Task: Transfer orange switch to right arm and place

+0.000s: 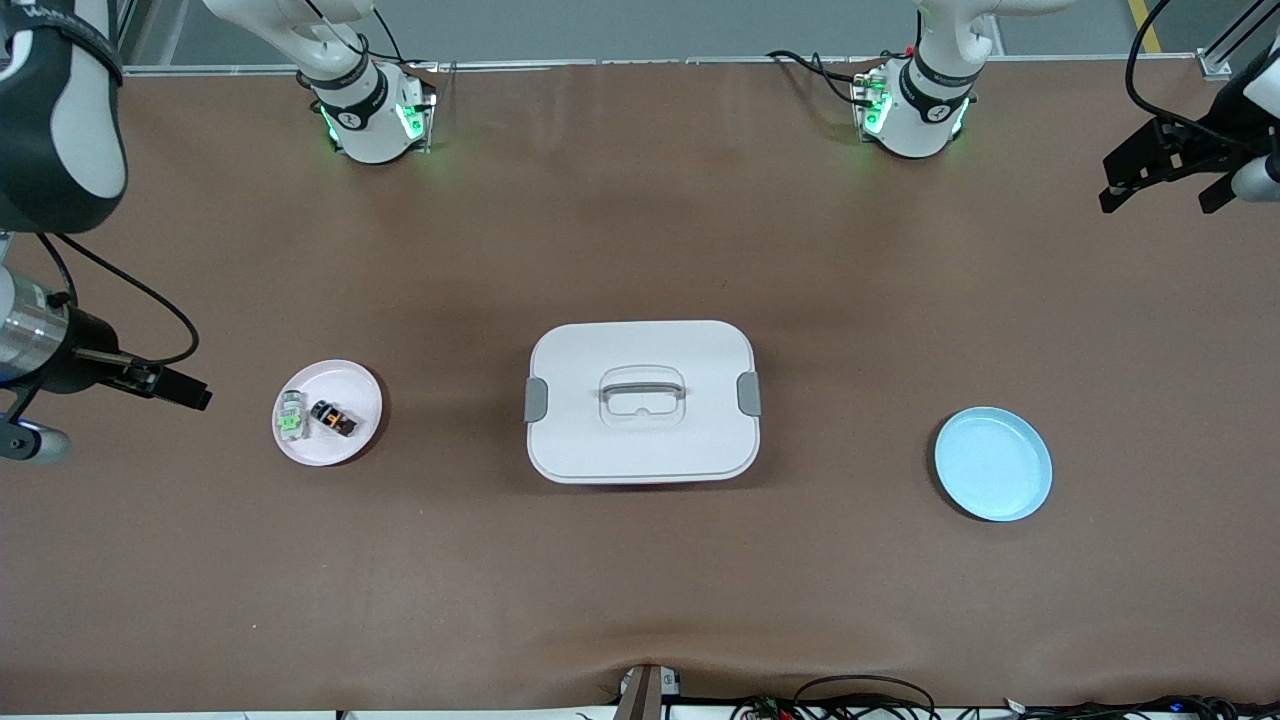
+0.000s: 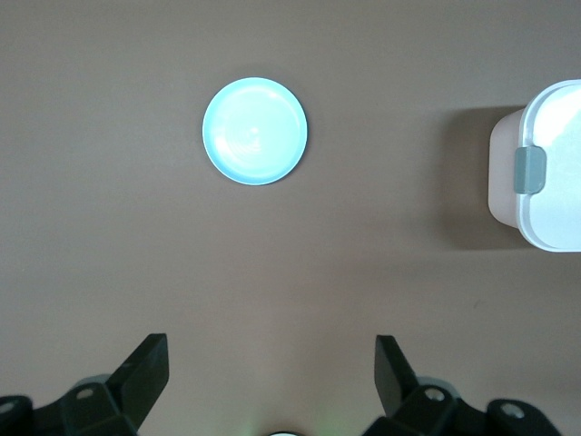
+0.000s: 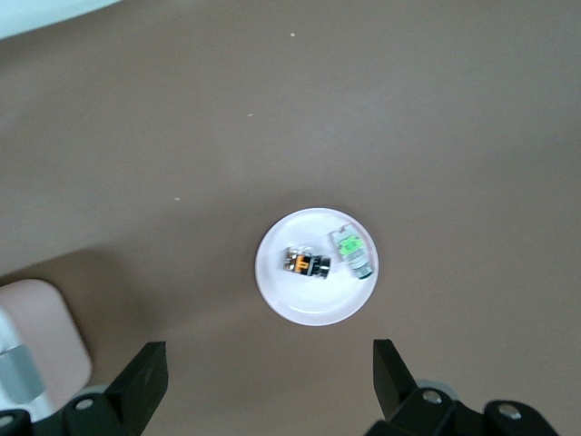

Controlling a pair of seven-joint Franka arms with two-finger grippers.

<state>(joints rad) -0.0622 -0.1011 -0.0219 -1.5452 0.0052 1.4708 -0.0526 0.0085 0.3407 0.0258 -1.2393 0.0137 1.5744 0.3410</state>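
The orange switch point(image 1: 333, 418) point(image 3: 307, 263), a tiny black part with an orange centre, lies on a small pale pink plate point(image 1: 352, 378) point(image 3: 313, 304) toward the right arm's end of the table. A clear-white part with a green centre point(image 1: 291, 415) point(image 3: 352, 252) lies beside it on the same plate. My right gripper point(image 1: 185, 390) point(image 3: 270, 347) hangs open and empty, high over the table beside that plate. My left gripper point(image 1: 1160, 198) point(image 2: 270, 343) is also open and empty, high over the left arm's end of the table.
A white lidded box point(image 1: 640, 400) point(image 2: 554, 173) point(image 3: 32, 336) with a handle and grey clips stands mid-table. A light blue plate point(image 1: 993, 463) point(image 2: 255, 131) with nothing on it sits toward the left arm's end. Brown tabletop surrounds them.
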